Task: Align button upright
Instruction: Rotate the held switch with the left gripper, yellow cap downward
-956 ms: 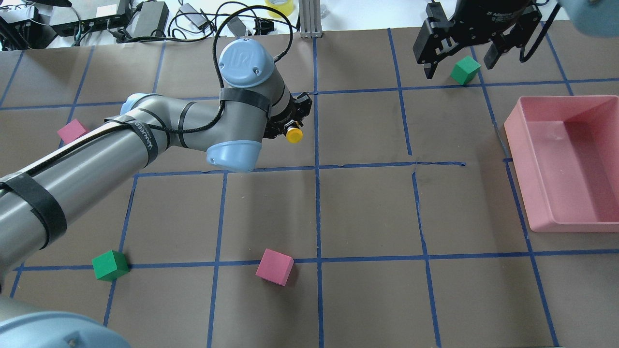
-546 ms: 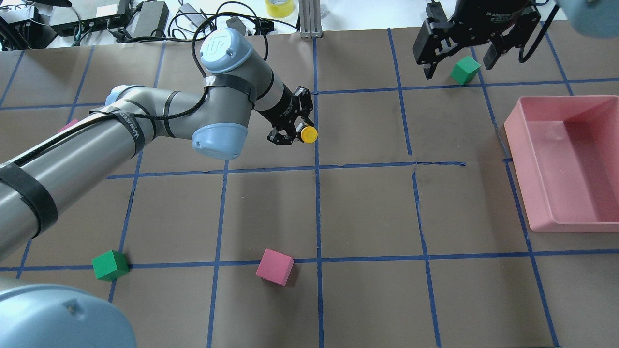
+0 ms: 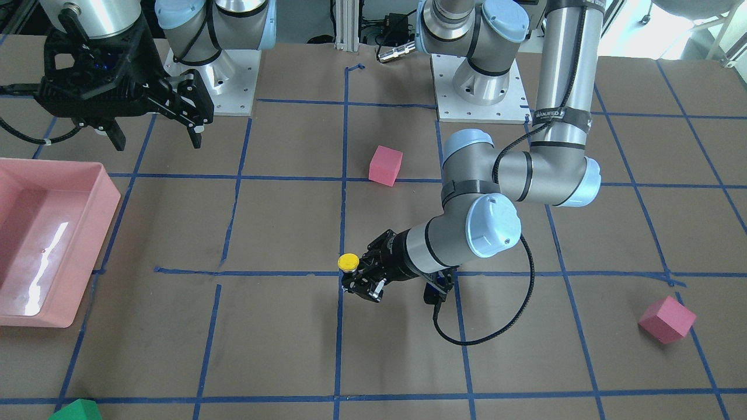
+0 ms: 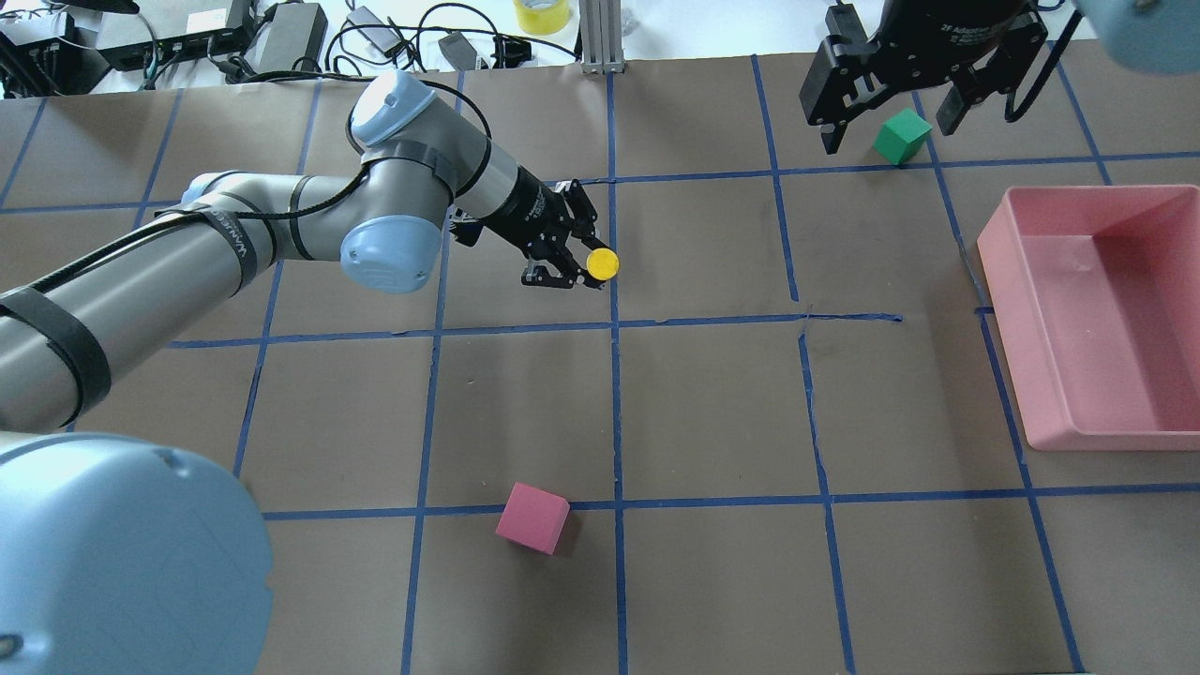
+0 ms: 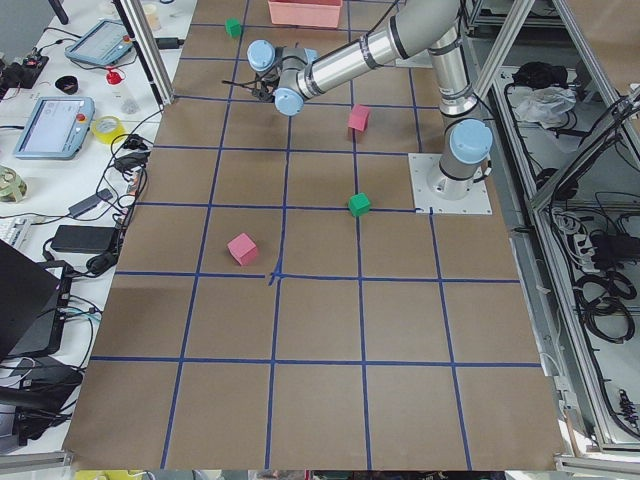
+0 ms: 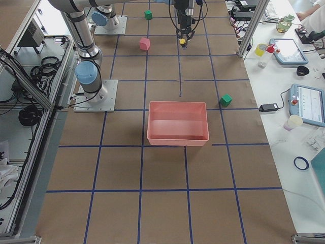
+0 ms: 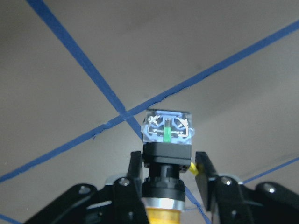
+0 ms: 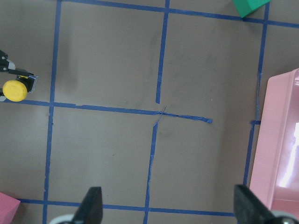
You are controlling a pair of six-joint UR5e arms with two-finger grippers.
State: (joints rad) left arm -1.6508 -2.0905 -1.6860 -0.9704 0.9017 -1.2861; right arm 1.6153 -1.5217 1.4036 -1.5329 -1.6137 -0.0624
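Observation:
My left gripper is shut on the black body of the button and holds it above the table near the middle grid crossing. The round yellow cap faces up in the overhead view and in the front view. In the left wrist view the fingers clamp the black body, and the clear contact base sticks out beyond them. My right gripper is open and empty, high over the far right of the table. The button also shows in the right wrist view.
A pink bin stands at the right edge. A green cube lies under the right gripper. A pink cube lies near the front middle, and another pink cube lies on the left arm's side. Cables and power bricks lie beyond the far edge.
The left arm swung its wrist round and carried the button a little to the right. The cap turned to face up. The right gripper has not moved.

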